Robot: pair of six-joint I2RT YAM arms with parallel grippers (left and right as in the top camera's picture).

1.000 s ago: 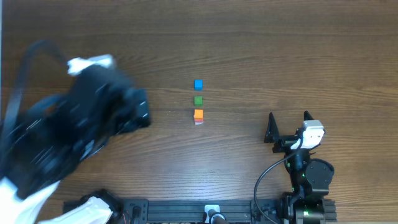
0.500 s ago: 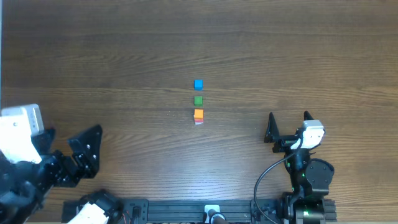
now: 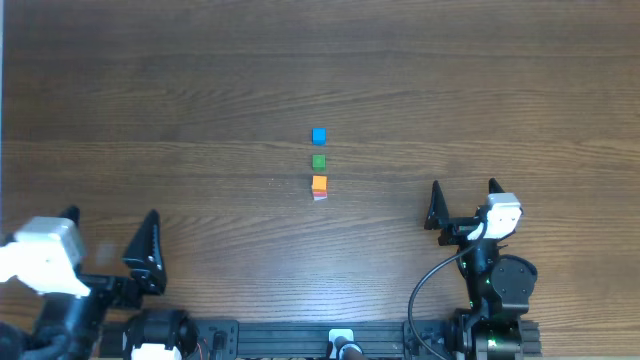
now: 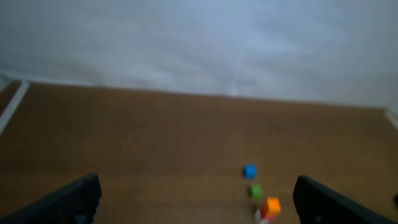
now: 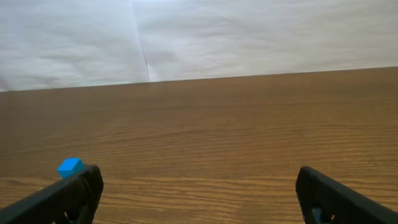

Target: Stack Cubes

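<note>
Three small cubes lie in a line at the table's middle: a blue cube (image 3: 319,136) farthest from the arms, a green cube (image 3: 319,161) in front of it, then an orange cube (image 3: 319,183) sitting on a red cube (image 3: 319,197). The left wrist view has the blue cube (image 4: 249,171), green cube (image 4: 255,191) and orange cube (image 4: 272,205) far ahead. My left gripper (image 3: 110,235) is open and empty at the lower left, far from the cubes. My right gripper (image 3: 463,200) is open and empty to the right of the line; its wrist view catches the blue cube (image 5: 70,167).
The wooden table (image 3: 480,90) is bare around the cubes. A white wall (image 5: 249,37) rises behind the table's far edge. Both arm bases and a black rail (image 3: 330,335) run along the near edge.
The left arm has swung back from the table's left middle to the lower left by its base, gripper open. The right arm and the cubes have not moved.
</note>
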